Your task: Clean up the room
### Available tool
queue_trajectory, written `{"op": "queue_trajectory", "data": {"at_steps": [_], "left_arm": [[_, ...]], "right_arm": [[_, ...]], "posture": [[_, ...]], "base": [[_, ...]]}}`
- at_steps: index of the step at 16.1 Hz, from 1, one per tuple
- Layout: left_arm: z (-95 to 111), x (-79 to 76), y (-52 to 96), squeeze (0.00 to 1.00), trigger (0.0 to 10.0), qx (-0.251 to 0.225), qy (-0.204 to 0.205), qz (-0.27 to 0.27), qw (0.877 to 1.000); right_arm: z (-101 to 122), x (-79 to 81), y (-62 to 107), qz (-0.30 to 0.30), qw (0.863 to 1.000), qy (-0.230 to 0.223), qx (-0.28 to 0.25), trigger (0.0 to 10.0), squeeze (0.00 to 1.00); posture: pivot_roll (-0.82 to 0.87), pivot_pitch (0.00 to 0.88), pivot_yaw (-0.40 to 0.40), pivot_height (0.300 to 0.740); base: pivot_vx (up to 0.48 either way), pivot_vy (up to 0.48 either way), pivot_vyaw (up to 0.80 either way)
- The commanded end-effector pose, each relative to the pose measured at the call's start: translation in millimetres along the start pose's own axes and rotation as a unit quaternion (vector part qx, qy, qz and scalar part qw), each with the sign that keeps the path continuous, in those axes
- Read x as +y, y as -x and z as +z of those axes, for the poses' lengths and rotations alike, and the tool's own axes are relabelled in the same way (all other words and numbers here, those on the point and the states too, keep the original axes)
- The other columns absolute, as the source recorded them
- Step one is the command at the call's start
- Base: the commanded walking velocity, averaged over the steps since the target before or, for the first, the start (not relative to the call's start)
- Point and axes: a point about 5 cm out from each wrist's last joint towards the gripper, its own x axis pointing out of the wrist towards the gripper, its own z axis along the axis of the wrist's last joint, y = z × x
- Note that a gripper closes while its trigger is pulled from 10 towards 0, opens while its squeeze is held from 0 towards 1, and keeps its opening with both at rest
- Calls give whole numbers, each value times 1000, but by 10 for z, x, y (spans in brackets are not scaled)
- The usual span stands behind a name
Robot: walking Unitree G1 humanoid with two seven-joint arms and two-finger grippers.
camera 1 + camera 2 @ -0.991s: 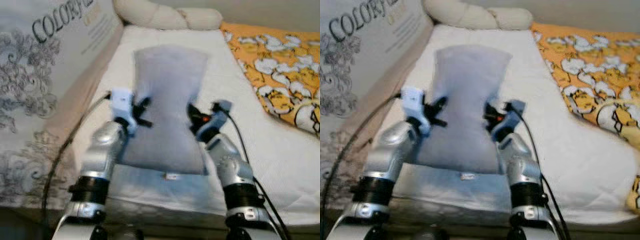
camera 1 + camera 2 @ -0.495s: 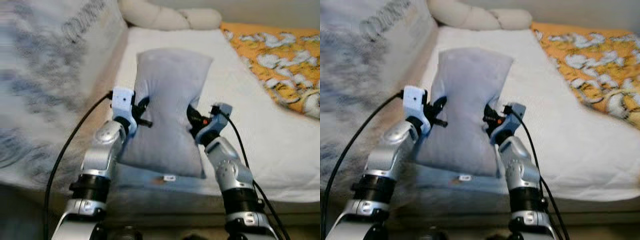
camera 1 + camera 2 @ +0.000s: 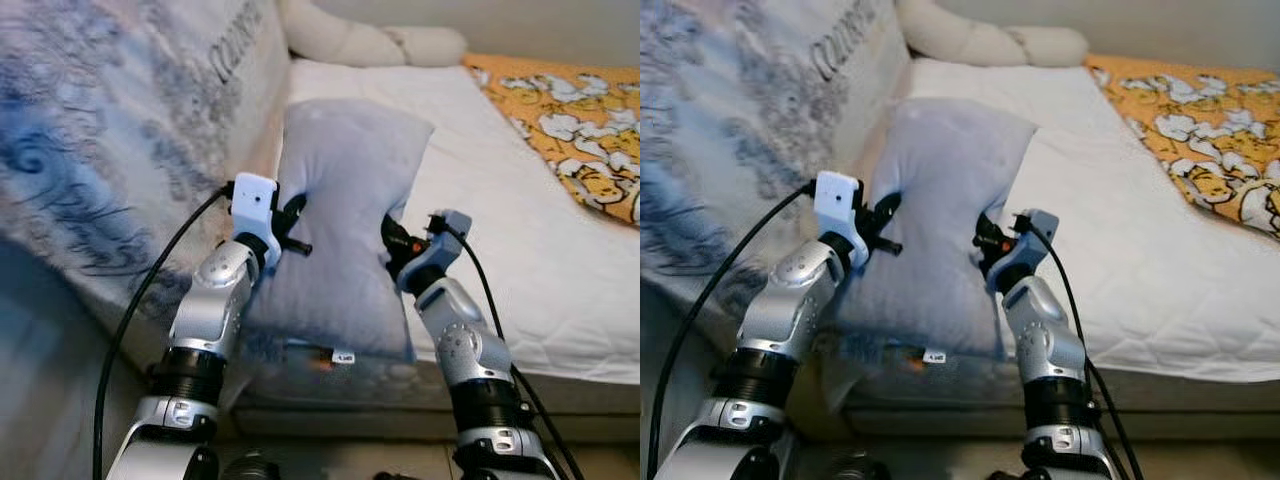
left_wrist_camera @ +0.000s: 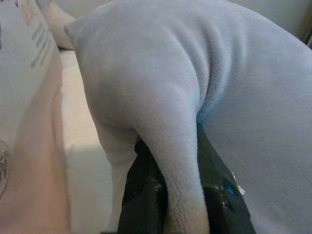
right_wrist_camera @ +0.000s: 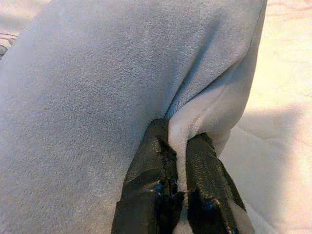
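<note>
- Left eye view: one grey pillow [image 3: 345, 225] at centre frame, pinched on both sides, left gripper [image 3: 289, 226] and right gripper [image 3: 391, 243], held over the near edge of the bed [image 3: 520, 250]. One orange blanket [image 3: 565, 110] upper right, one cream bolster [image 3: 370, 45] along the top.
- Right eye view: same scene; pillow probably lifted but not yet laid down, so placing remains.
- Left wrist view: fingers [image 4: 141, 195] clamped on a fold of pillow.
- Right wrist view: fingers [image 5: 151, 170] nipping the pillow's seam edge.
</note>
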Motion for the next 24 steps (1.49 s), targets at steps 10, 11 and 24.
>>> {"op": "queue_trajectory", "data": {"at_steps": [10,11,24], "left_arm": [[75,-120,-85,0,10000,-17,-16,-19,1000],[75,-123,-85,0,10000,-17,-16,-20,1000],[88,-34,-81,0,10000,-19,-19,2,1000]], "right_arm": [[70,-9,16,0,1000,10,-5,10000,0],[71,-9,19,-1,1000,10,-5,10000,0],[12,-8,-2,1,1000,-5,15,10000,0]], "posture": [[47,0,-40,740],[48,0,-40,740],[64,0,-47,740]], "base": [[283,0,0],[300,0,0],[319,0,0]]}}
